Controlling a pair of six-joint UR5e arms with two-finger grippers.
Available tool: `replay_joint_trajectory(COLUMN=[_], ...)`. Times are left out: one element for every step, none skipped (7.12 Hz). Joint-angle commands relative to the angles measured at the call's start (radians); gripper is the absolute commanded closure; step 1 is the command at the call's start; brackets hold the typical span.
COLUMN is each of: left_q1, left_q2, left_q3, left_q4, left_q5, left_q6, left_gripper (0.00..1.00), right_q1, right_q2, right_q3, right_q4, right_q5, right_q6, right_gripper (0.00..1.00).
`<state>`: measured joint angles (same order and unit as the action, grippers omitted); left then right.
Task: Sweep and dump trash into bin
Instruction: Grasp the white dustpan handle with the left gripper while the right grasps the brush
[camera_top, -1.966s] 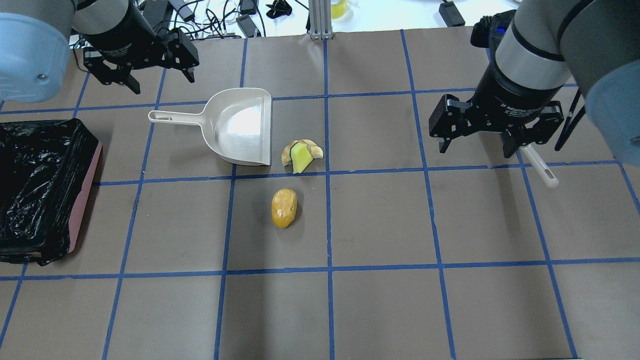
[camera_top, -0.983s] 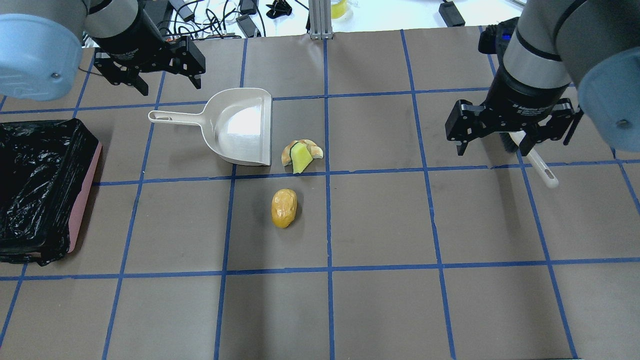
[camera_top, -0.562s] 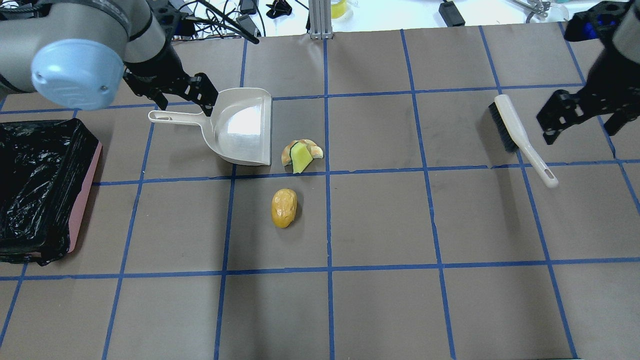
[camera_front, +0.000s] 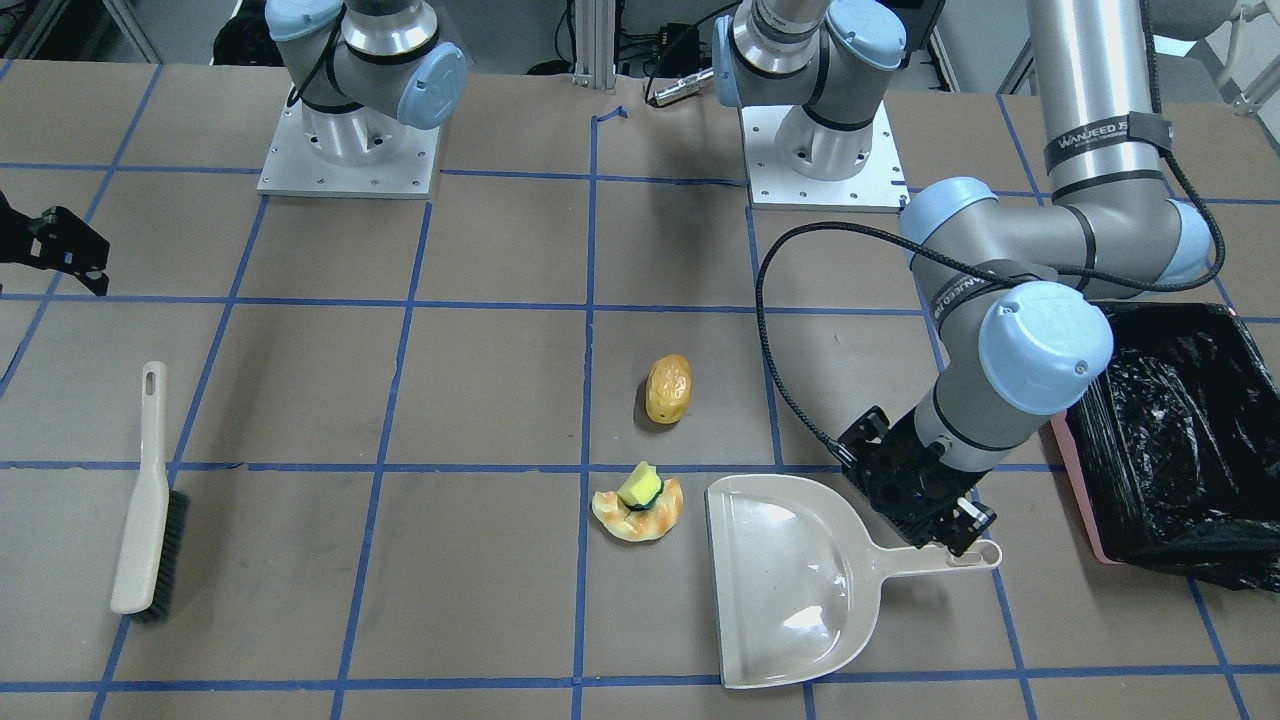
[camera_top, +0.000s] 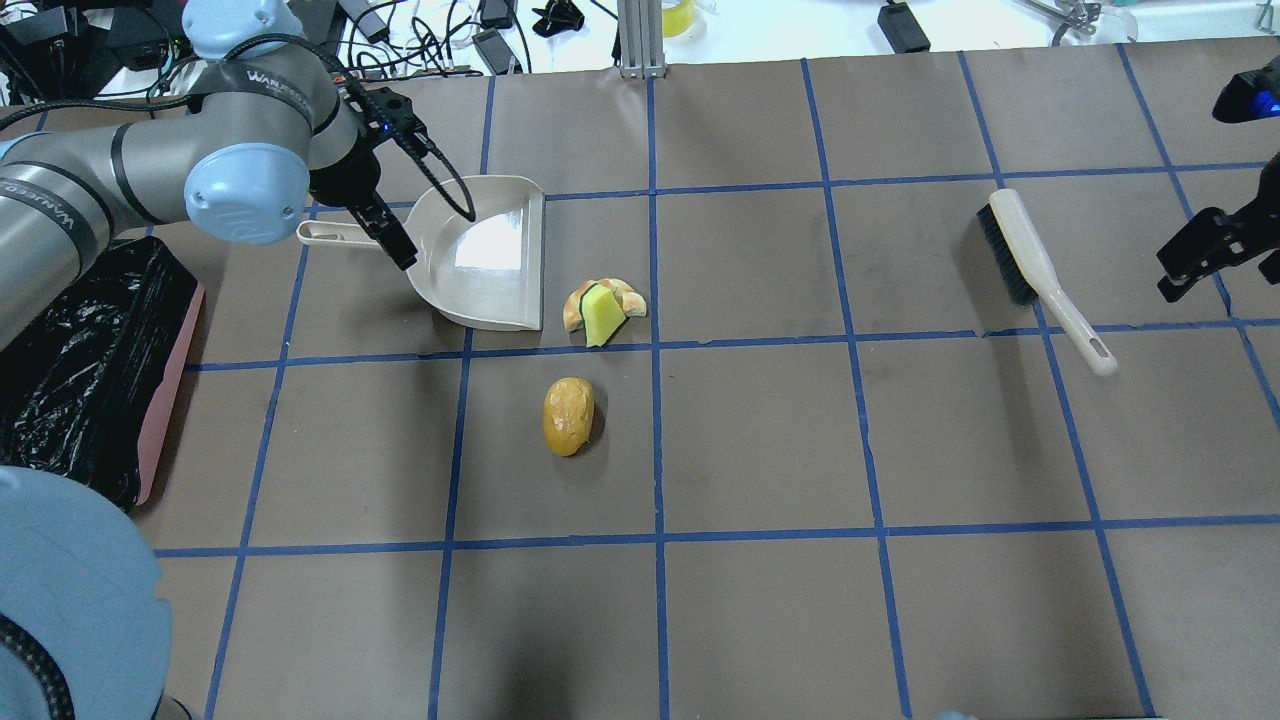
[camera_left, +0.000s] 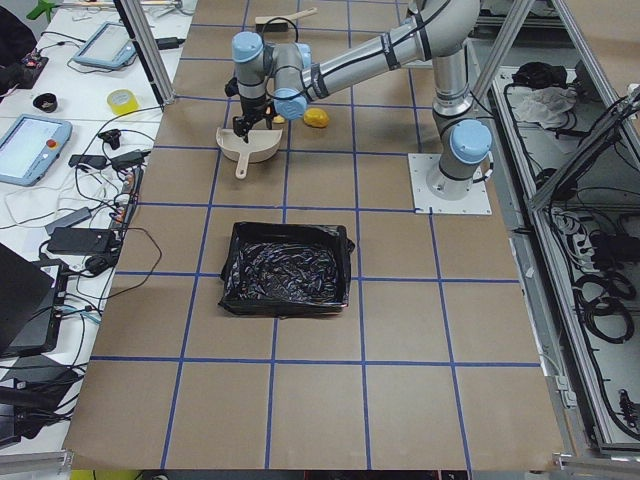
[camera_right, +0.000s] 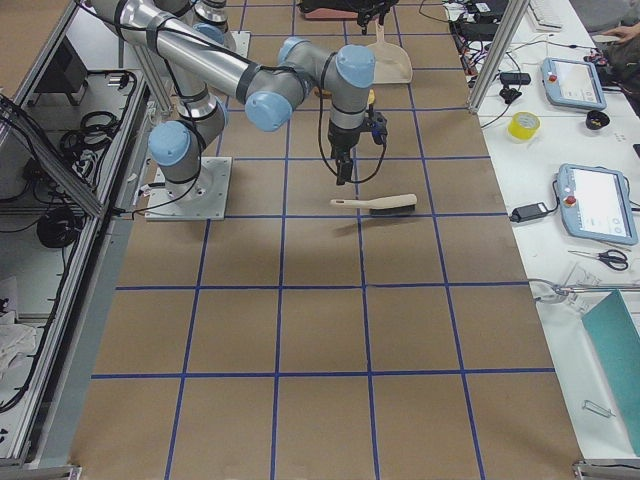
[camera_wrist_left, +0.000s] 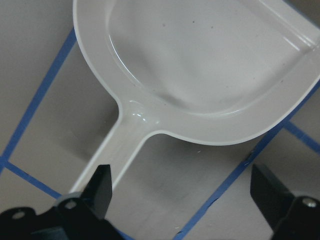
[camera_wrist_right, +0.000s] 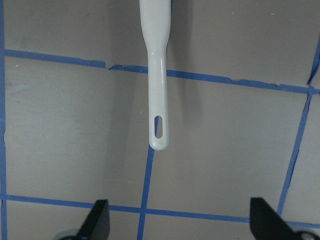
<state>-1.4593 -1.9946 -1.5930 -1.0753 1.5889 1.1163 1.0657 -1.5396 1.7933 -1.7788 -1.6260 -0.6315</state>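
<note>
The trash lies mid-table: a golden potato-like lump, and a yellow sponge chunk resting on a tan croissant-like piece beside the cream dustpan's open edge. The pink bin with a black bag sits at the far left. My left gripper is open, low over the dustpan handle. My right gripper is open and empty, just right of the brush.
The brush lies flat with its bristles toward the table centre. Cables and adapters lie beyond the back edge. The left arm's elbow hangs over the bin's front corner. Blue tape lines grid the brown table.
My left gripper has swung from the back left down over the dustpan handle. My right gripper has moved right, off the brush, to the table's right edge. The trash has not moved.
</note>
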Motion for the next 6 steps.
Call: replay_joint_trajectory(left_q1=[0.02, 0.02, 0.02, 0.02, 0.02, 0.02], left_q2=[-0.064, -0.097, -0.122, -0.137, -0.151, -0.151], left_q3=[0.075, 0.082, 0.087, 0.09, 0.073, 0.07], left_q4=[0.009, 0.011, 0.014, 0.027, 0.061, 0.078], left_q5=[0.123, 0.132, 0.125, 0.125, 0.106, 0.073], left_q6=[0.369, 0.47, 0.49, 0.513, 0.54, 0.539], left_gripper=[0.0, 0.01, 0.02, 0.03, 0.09, 0.09], right_q1=[-0.001, 0.003, 0.005, 0.005, 0.007, 0.007], right_q2=[0.076, 0.102, 0.114, 0.125, 0.148, 0.168], right_q3=[0.066, 0.083, 0.107, 0.147, 0.187, 0.202], right_q4=[-0.129, -0.178, -0.206, -0.272, -0.347, -0.376], right_q5=[0.006, -0.003, -0.003, -0.003, -0.002, 0.002], right_q6=[-0.005, -0.004, 0.01, 0.012, 0.01, 0.013], right_gripper=[0.0, 0.0, 0.01, 0.01, 0.01, 0.01])
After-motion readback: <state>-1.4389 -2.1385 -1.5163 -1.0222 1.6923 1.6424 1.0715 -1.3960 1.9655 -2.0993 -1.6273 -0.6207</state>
